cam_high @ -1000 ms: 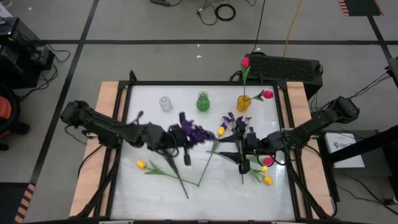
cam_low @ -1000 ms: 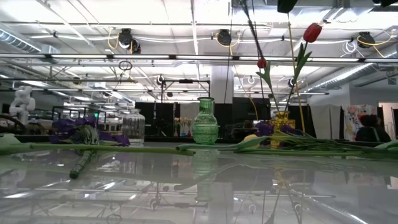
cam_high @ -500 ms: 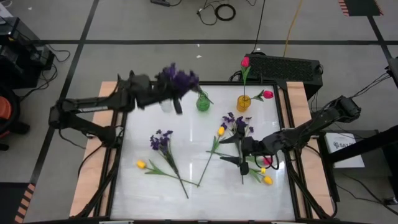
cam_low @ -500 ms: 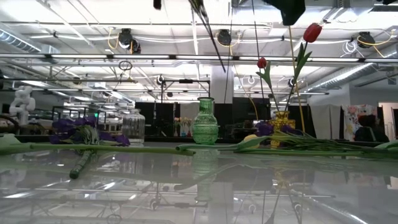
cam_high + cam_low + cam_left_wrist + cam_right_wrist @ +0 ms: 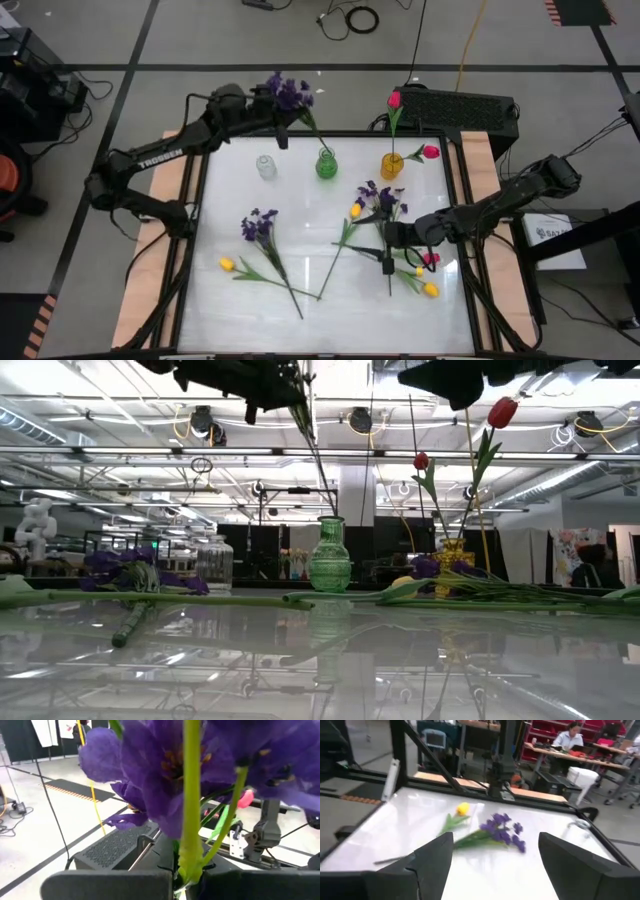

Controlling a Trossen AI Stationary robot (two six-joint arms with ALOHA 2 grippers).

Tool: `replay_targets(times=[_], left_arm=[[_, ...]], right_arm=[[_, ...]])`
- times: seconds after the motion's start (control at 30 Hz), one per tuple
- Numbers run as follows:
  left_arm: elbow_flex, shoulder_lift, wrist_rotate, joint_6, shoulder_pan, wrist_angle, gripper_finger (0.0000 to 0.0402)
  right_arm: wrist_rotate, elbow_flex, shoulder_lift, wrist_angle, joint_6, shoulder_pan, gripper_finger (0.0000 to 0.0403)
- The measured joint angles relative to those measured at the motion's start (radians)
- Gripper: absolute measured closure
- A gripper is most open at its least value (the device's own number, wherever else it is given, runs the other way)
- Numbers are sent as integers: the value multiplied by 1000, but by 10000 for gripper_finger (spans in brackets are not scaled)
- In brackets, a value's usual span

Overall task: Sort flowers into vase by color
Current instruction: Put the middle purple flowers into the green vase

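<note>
Since the earlier frames, the left gripper (image 5: 272, 112) had moved from the middle of the table to its far edge, carrying a purple bunch (image 5: 287, 93) with it. Its fingers were clamped on the green stem, which ran down at a slant toward the mouth of the green vase (image 5: 326, 165); whether the stem tip was inside the vase could not be told. In the left wrist view the stem (image 5: 192, 820) stood pinched between the two dark fingers, with purple blossoms filling the frame.

The right gripper (image 5: 393, 236) had sunk slightly, nearly in place, and now stood with jaws wide, holding nothing, well above the flowers on the right half of the table. Its wrist view looked across the white table (image 5: 485, 870) at a yellow tulip (image 5: 463, 809) and a purple bunch (image 5: 502, 830) lying flat.

A yellow vase (image 5: 392, 165) at the far side held two pink-red tulips (image 5: 395, 100). A clear glass vase (image 5: 265, 166) stood beside the green one. Another purple bunch (image 5: 259, 226) and a yellow tulip (image 5: 227, 264) lay on the left half of the table.
</note>
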Motion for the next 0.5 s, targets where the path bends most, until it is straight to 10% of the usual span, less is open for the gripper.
replay_targets(times=[0.5], left_arm=[[1, 94, 40, -56, 45, -7, 386]], right_arm=[[1, 0, 0, -28, -2, -30, 118]])
